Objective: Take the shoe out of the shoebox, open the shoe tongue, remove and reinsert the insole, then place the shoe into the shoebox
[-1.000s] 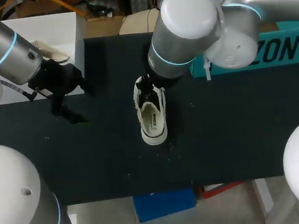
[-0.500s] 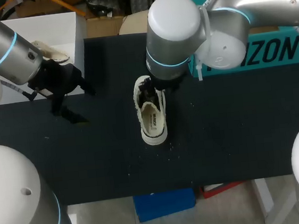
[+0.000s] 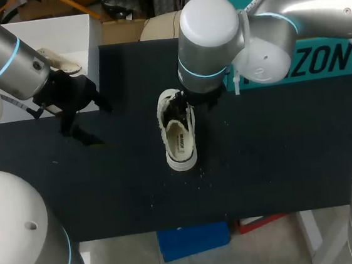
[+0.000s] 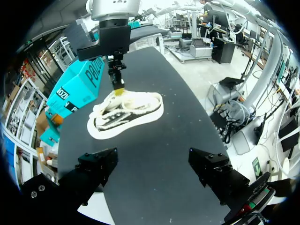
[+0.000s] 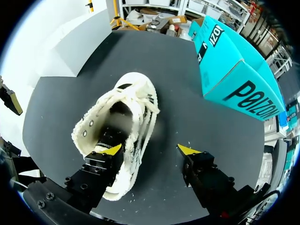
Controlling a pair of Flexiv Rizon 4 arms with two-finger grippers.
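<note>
A white lace-up shoe (image 3: pixel 177 134) lies on the black table, heel toward the front edge, and its pale insole (image 3: pixel 178 142) shows inside. My right gripper (image 3: pixel 183 106) hangs over the shoe's laced front. In the right wrist view this gripper (image 5: pixel 150 150) is open: one yellow tip is over the shoe (image 5: pixel 117 131) at its opening, the other is off to the side above bare table. My left gripper (image 4: pixel 152 164) stands wide open and empty, well short of the shoe (image 4: pixel 125 110). In the head view it (image 3: pixel 93 123) is at the table's left.
The teal shoebox (image 3: pixel 319 60) stands at the back right of the table, close behind my right arm, and also shows beside the shoe as the box (image 5: pixel 229 61). A white surface (image 3: pixel 58 31) with a pale object (image 3: pixel 61 61) borders the back left.
My right arm's wrist came down a little above the shoe, and its fingers stand slightly wider apart. The shoe and the left arm stayed put.
</note>
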